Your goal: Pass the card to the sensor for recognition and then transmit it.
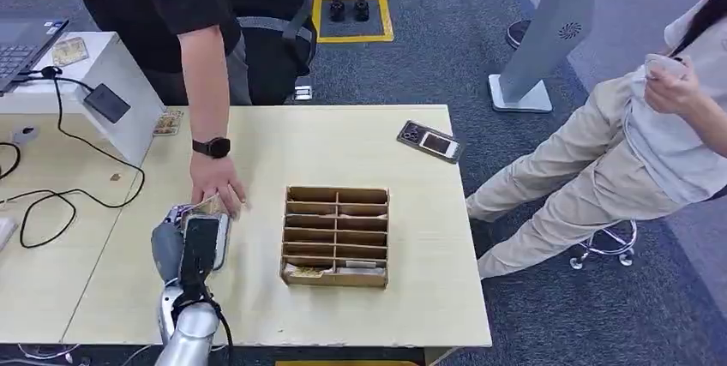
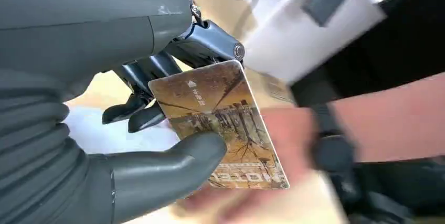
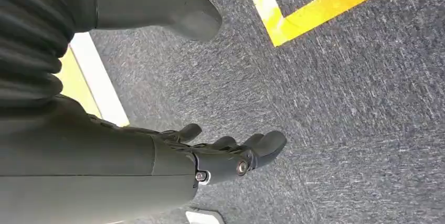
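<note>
My left hand is over the table's left part, pinching a brown picture card between thumb and fingers. A person's hand reaches down behind the card. The sensor, a small black pad, sits on the slanted white stand at the far left, well apart from my hand. My right hand hangs over the carpet, fingers apart, holding nothing.
A wooden slotted card box stands right of my left hand. A phone lies at the far right of the table. A black cable loops on the left table. Another person sits on a stool at the right.
</note>
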You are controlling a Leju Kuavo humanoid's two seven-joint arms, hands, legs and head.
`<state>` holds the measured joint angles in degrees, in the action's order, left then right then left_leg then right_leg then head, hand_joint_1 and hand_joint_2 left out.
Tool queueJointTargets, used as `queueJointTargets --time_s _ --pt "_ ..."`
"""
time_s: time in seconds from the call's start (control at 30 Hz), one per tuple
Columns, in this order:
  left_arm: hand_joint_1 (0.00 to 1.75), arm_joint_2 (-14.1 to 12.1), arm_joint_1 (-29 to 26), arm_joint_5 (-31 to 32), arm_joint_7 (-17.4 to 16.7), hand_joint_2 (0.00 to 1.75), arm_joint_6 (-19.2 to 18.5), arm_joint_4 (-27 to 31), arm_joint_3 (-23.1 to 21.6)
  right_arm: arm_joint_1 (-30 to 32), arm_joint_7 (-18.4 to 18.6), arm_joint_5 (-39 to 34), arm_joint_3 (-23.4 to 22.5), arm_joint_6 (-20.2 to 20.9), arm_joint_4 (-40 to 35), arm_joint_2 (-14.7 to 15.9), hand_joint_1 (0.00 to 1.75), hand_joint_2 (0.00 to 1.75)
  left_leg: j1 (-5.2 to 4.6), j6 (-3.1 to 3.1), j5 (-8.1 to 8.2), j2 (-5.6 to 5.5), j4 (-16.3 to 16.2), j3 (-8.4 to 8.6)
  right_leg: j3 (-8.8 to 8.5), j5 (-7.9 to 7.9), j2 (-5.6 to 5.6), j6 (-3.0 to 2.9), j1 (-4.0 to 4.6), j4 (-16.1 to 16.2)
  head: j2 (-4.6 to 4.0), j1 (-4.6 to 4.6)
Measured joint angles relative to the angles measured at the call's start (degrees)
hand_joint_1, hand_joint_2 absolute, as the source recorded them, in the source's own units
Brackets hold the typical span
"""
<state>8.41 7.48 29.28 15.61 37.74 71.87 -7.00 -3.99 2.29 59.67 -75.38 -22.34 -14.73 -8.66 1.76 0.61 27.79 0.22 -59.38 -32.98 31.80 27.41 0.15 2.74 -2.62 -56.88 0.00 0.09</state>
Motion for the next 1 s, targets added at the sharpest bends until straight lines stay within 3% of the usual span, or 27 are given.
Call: queueJointTargets --time_s 0.17,0.33,0.53,0.6,0.67,0.7,0.73,0.77,1.0 --pt "1.75 -2.36 1.84 -9.23 1.86 1.75 -3.01 6.52 -5.50 -0.01 -0.04 -0.17 0.00 -0.55 0.00 0.00 0.00 1.75 -0.01 -0.01 0.01 0.00 -0.02 -0.10 0.10 0.00 0.01 0.00 -0.01 0.01 0.00 -0.02" --pt "1.75 -3.80 3.55 -12.40 1.86 1.75 -4.30 9.98 -8.67 -0.01 -0.07 -0.70 0.00 -0.74 0.00 0.00 0.00 1.75 -0.01 0.00 0.03 0.01 -0.02 -0.18 0.22 0.01 0.02 0.00 -0.01 0.01 0.00 -0.02" --pt "1.75 -4.91 6.92 -14.37 0.63 1.75 -4.32 10.25 -10.38 -0.06 -0.13 -0.39 0.00 -0.90 0.00 0.00 0.00 1.75 -0.01 0.01 0.03 0.01 -0.02 -0.21 0.24 0.00 0.02 0.00 0.00 0.00 0.00 -0.02" --pt "1.54 -5.24 8.13 -15.22 -0.02 1.75 -4.83 10.12 -10.86 -0.07 -0.11 0.00 0.00 -0.90 0.00 0.00 0.00 1.75 -0.01 0.00 0.02 0.00 -0.02 -0.22 0.24 0.00 0.01 0.00 -0.01 0.00 0.00 -0.02" --pt "0.31 -5.44 9.39 -16.03 -0.74 1.75 -5.17 9.59 -10.92 -0.16 -0.11 0.18 0.00 -0.90 0.00 0.00 0.00 1.75 -0.01 0.00 0.02 0.01 -0.02 -0.22 0.24 0.00 0.02 0.00 -0.01 0.01 0.00 0.00" --pt "0.31 -5.62 10.23 -16.36 -1.10 1.75 -5.42 9.06 -10.99 -0.23 -0.11 0.24 0.00 -0.90 0.00 0.00 0.00 1.75 -0.01 0.00 0.02 0.01 -0.03 -0.22 0.25 0.00 0.02 0.00 -0.01 0.01 0.00 -0.02" --pt "0.07 -5.66 10.89 -17.11 -1.25 1.75 -5.66 8.52 -11.05 -0.28 -0.11 0.28 0.00 -0.90 0.02 0.00 0.00 1.75 -0.01 0.00 0.02 0.01 -0.03 -0.22 0.25 0.00 0.02 0.00 -0.01 0.01 0.00 -0.02" --pt "0.00 -5.66 11.50 -18.56 -1.27 1.75 -6.16 7.93 -11.05 -0.32 -0.11 0.31 0.00 -0.92 0.02 0.00 0.00 1.75 -0.01 0.00 0.02 0.01 -0.03 -0.22 0.25 0.00 0.02 0.00 -0.01 0.01 0.00 -0.02" --pt "0.00 -5.57 12.68 -24.34 0.02 1.75 -6.60 5.41 -11.08 -0.39 -0.09 0.22 0.00 -1.77 0.07 0.00 0.00 1.75 -0.01 0.01 0.03 0.04 -0.03 -0.25 0.31 0.00 0.06 0.00 -0.01 0.00 0.00 -0.02"
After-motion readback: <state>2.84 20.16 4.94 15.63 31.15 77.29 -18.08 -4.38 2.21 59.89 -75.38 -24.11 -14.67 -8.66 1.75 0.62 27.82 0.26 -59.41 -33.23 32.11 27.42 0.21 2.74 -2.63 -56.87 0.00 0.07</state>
